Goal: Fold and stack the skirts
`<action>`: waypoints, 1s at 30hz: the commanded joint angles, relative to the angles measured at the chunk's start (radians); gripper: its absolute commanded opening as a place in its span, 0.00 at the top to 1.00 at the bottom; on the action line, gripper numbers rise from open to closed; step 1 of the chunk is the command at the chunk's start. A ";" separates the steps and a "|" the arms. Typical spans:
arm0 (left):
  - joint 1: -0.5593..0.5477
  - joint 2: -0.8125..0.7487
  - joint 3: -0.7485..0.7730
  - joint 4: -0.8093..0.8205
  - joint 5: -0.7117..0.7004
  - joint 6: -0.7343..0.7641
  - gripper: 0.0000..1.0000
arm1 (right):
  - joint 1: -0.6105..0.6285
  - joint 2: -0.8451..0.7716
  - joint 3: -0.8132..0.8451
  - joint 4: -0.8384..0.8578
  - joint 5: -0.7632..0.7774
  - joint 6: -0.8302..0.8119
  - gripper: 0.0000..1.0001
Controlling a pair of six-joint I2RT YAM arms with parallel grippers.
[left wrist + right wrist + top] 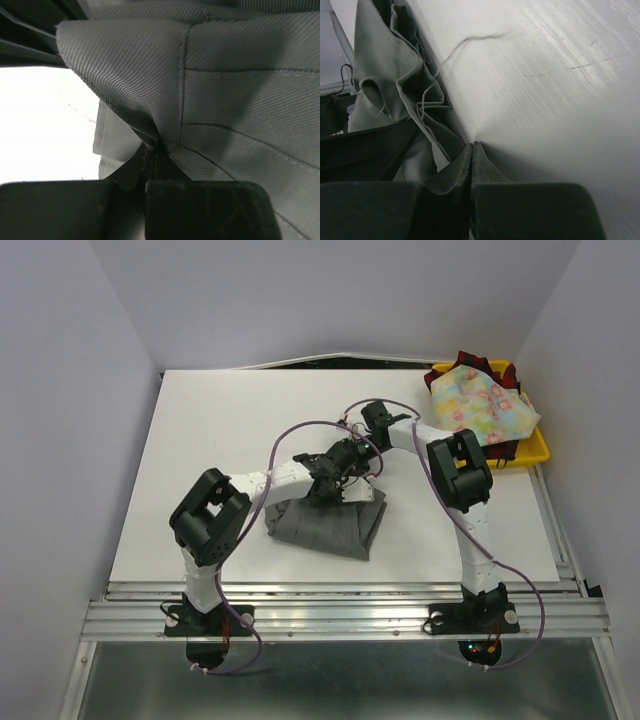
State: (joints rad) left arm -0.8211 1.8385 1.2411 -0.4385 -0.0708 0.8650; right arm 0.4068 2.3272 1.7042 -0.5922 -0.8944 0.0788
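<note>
- The grey skirt (330, 528) is in the middle of the table (220, 440), its near part resting on the surface and its far edge gathered up where the 2 arms meet.
- The left gripper (150, 150) is pressed together on a fold of the grey cloth. The fabric bunches into its fingertips and spreads away in pleats.
- The right gripper (471, 148) also has its fingers closed, pinching a thin doubled edge of the same skirt just above the tabletop. A loose thread (470, 42) trails from the cloth across the table.
- The floral skirt (482, 405) lies crumpled in the yellow tray (535, 452) at the far right corner. The plaid skirt (470, 362) shows underneath it at the back rim.
- My reading is that the first of 3 folds is in hand. Both arms hold one edge of the grey skirt, and the other 2 skirts have not been folded.
- The next move probably calls for the right gripper to open and draw back toward the far right, while the skirt stays where it is.
</note>
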 commanded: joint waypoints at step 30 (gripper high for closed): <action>0.215 -0.393 0.245 -0.149 0.413 -0.533 0.32 | -0.180 -0.504 -0.080 0.126 -0.027 0.192 0.73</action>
State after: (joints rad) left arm -0.6147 1.5482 1.5890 -0.5217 0.0879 0.5423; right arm 0.1707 2.0274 1.8343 -0.5716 -0.7403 0.1425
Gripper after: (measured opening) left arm 0.698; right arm 0.256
